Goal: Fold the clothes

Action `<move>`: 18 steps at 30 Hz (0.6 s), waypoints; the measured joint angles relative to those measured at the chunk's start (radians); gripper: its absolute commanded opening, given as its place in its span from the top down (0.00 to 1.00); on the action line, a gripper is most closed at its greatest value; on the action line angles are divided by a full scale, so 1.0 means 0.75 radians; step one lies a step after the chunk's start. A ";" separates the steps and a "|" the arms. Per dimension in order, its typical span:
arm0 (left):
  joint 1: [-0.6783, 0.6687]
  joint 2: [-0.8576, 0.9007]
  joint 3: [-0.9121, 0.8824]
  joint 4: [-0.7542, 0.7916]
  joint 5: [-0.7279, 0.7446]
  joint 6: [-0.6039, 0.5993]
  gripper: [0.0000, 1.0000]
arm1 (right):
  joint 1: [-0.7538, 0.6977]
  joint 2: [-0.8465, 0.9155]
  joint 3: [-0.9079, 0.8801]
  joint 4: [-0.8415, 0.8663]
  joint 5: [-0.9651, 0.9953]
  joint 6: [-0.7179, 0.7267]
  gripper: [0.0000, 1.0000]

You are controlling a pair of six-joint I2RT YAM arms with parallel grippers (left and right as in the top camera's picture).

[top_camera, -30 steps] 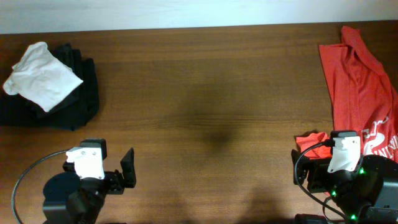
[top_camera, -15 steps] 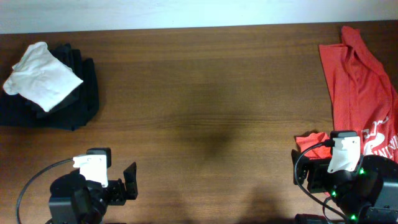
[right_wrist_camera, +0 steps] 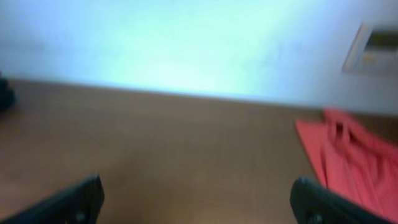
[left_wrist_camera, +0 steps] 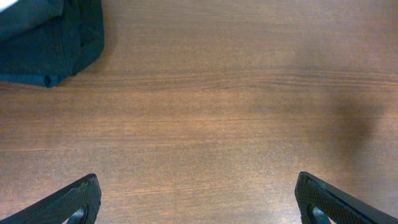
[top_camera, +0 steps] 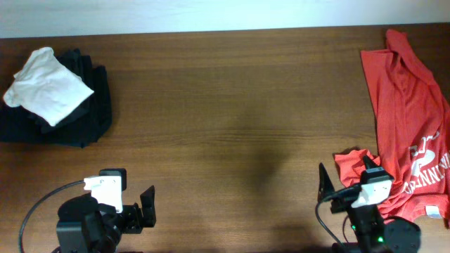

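Observation:
A red T-shirt with white lettering lies rumpled along the table's right edge. It also shows, blurred, at the right of the right wrist view. A crumpled white T-shirt rests on a dark pile at the far left. My left gripper hangs open over bare wood near the front left, with nothing between its fingers. My right gripper is open at the front right, beside the red shirt's lower corner. It is tilted up towards the far wall and holds nothing.
A pile of dark clothes sits under the white shirt at the back left, and its edge shows in the left wrist view. A pale wall runs behind the table's far edge.
The left arm has drawn back towards the front edge. In the last half second the right arm has pulled back and tilted up, uncovering more of the red shirt's lettering. Both grippers stay open.

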 measured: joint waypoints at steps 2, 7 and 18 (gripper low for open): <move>0.000 0.000 0.000 0.002 0.000 0.001 0.01 | 0.000 -0.005 -0.113 0.172 0.005 0.000 0.01; 0.000 0.000 0.000 0.002 0.000 0.001 0.01 | 0.000 -0.006 -0.297 0.498 0.028 -0.002 0.01; 0.000 0.000 0.000 0.003 0.000 0.001 0.01 | 0.000 -0.006 -0.509 0.552 0.050 -0.046 0.01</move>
